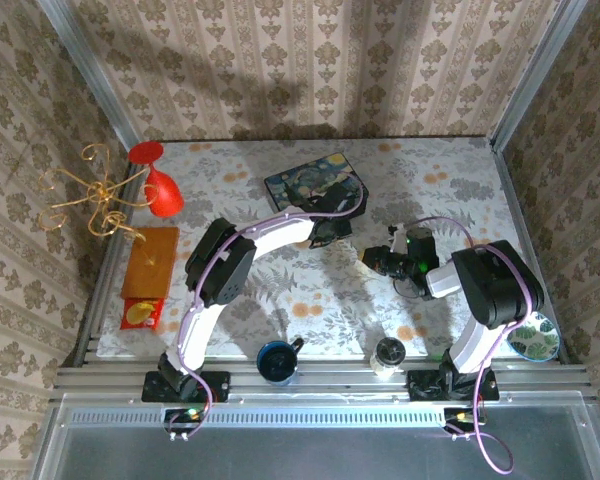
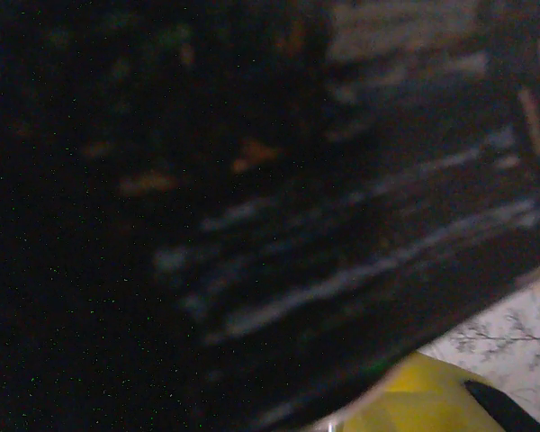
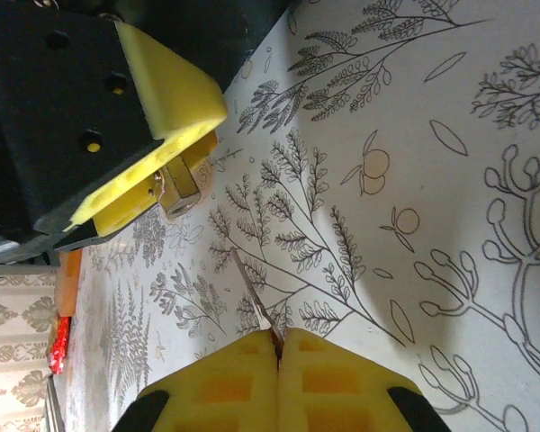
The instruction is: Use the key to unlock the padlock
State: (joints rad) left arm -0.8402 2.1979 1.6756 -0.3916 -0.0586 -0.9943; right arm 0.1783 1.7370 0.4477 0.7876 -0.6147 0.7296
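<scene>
In the right wrist view a tiny brass-coloured padlock [image 3: 178, 191] pokes out between the yellow pads [image 3: 166, 99] of my left gripper [image 1: 332, 232], which is shut on it beside the dark blue painted box [image 1: 312, 182]. My right gripper [image 3: 278, 346] is shut on the key [image 3: 252, 288]. Its thin silvery blade points up and left toward the padlock, with a short gap between blade tip and padlock. In the top view my right gripper [image 1: 373, 258] sits just right of the left one. The left wrist view is dark and blurred by the box [image 2: 252, 225], with one yellow pad [image 2: 432, 396] at the bottom.
A red goblet [image 1: 161, 186] and a gold wire ornament [image 1: 85, 200] stand at the left, with an orange box [image 1: 148, 262] and a snack packet [image 1: 140, 315] below them. At the near edge are a blue cup [image 1: 277, 362], a small jar [image 1: 388, 355] and a bowl [image 1: 533, 338].
</scene>
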